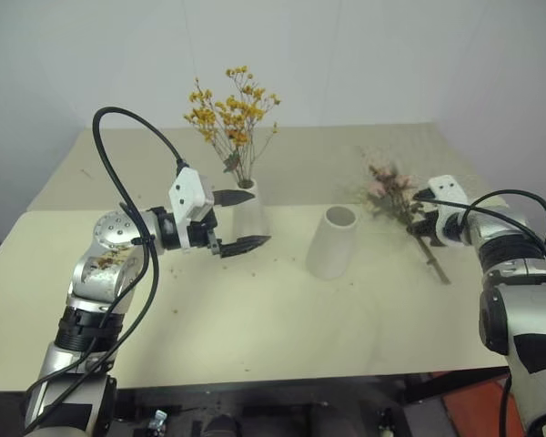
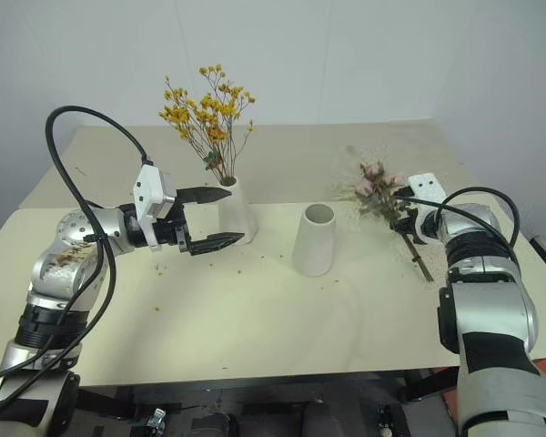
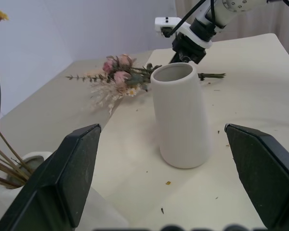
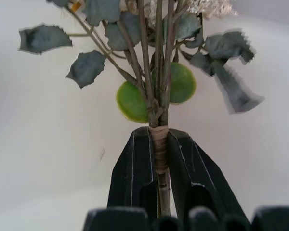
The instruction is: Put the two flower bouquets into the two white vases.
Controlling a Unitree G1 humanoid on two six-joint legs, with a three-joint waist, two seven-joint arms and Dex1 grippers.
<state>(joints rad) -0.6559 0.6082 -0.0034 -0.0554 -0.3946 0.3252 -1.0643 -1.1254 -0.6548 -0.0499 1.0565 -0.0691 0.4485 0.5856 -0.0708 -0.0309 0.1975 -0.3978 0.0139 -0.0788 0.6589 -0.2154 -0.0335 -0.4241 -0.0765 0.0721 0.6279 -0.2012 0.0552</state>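
Stems of the pink bouquet (image 4: 159,139) are pinched tight between the fingers of my right gripper (image 1: 422,226), clamped right on the taped part, with the blooms pointing toward the back of the table (image 1: 255,346) on the right side. My left gripper (image 1: 241,220) is hanging wide open just beside the slim vase (image 1: 248,214), which already has the yellow bouquet (image 1: 229,118) standing in it. Wide vase (image 1: 333,242) sits upright between the two, well apart from the pink bunch.
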